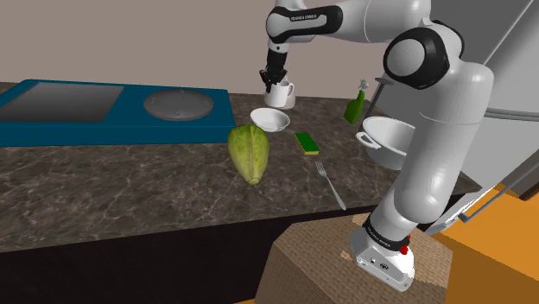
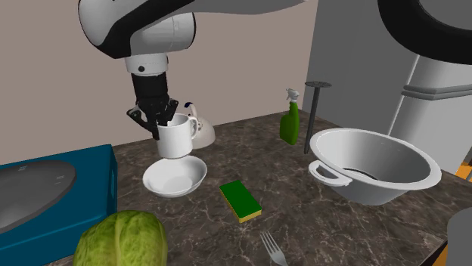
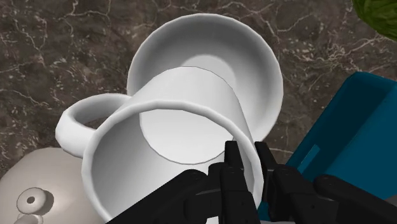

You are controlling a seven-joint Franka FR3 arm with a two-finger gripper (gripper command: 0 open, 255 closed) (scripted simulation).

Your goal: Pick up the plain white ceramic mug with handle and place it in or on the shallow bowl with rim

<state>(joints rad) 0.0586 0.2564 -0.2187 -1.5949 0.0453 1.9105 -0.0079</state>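
Observation:
A plain white mug [image 2: 176,137] with a handle hangs upright in the air, just above a shallow white rimmed bowl [image 2: 175,177] on the dark marble counter. My black gripper [image 2: 163,121] is shut on the mug's rim, one finger inside the wall and one outside. In the wrist view the fingers [image 3: 233,162] pinch the rim of the mug [image 3: 172,127], and the bowl [image 3: 210,44] lies directly beneath, partly hidden by the mug. The shoulder view has the gripper [image 1: 275,82] and mug [image 1: 282,92] above and slightly behind the bowl [image 1: 269,119].
A white kettle [image 2: 203,130] stands right behind the mug. Nearby lie a green sponge [image 2: 240,201], a cabbage [image 1: 249,152] and a fork [image 1: 330,184]. A green spray bottle [image 2: 290,121] and a large white two-handled pot [image 2: 374,166] sit further off. A blue sink unit [image 1: 112,117] borders the bowl.

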